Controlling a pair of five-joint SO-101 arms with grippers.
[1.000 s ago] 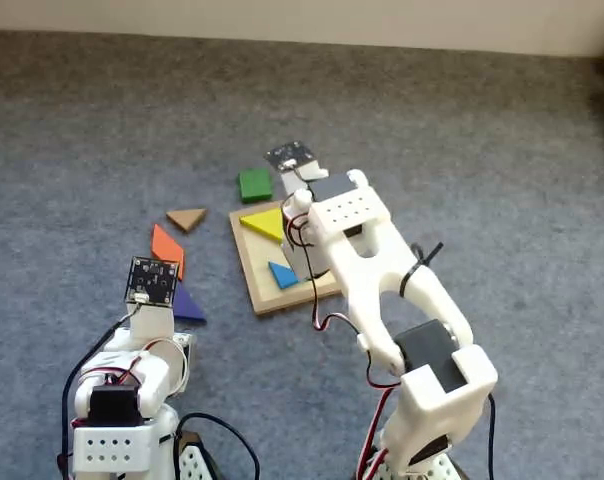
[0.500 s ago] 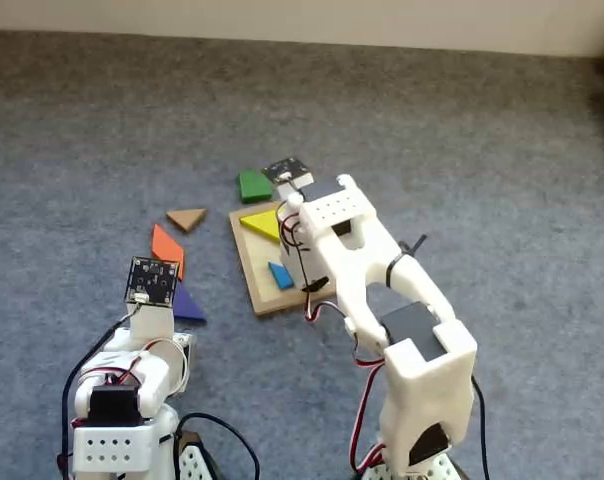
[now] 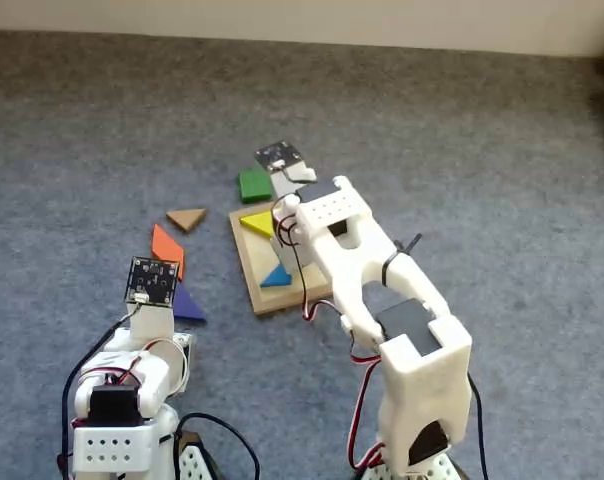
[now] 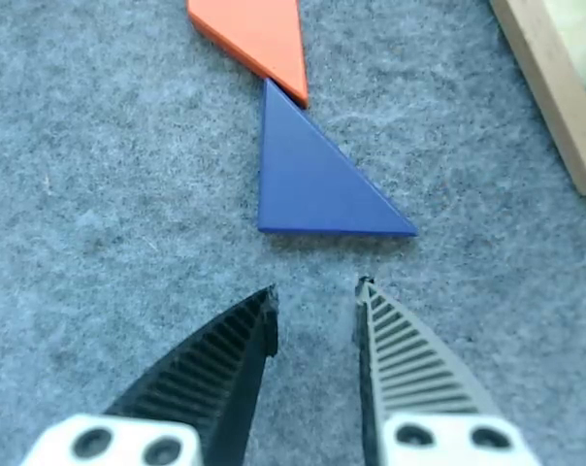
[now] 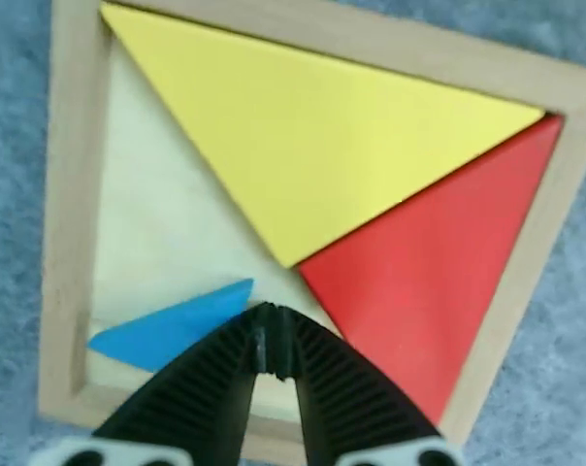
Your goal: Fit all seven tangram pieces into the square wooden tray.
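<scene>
The square wooden tray (image 3: pixel 249 268) lies mid-table, seen close in the right wrist view as tray (image 5: pixel 70 194). Inside it sit a large yellow triangle (image 5: pixel 312 146), a large red triangle (image 5: pixel 439 282) and a small light-blue triangle (image 5: pixel 172 328). My right gripper (image 5: pixel 272 349) is shut and empty, its tips on the tray floor against the light-blue triangle's corner. My left gripper (image 4: pixel 315 296) stands open over the carpet, just short of a dark-blue triangle (image 4: pixel 312 184). An orange parallelogram (image 4: pixel 259 34) touches that triangle's far tip.
A green square (image 3: pixel 254 185) lies on the carpet beyond the tray, and a tan triangle (image 3: pixel 186 218) to the tray's left. The right arm (image 3: pixel 367 270) stretches over the tray's right half. Grey carpet surrounds everything.
The right arm has swung leftward over the tray. The light-blue triangle has shifted and turned a little on the tray floor. The left arm has kept still.
</scene>
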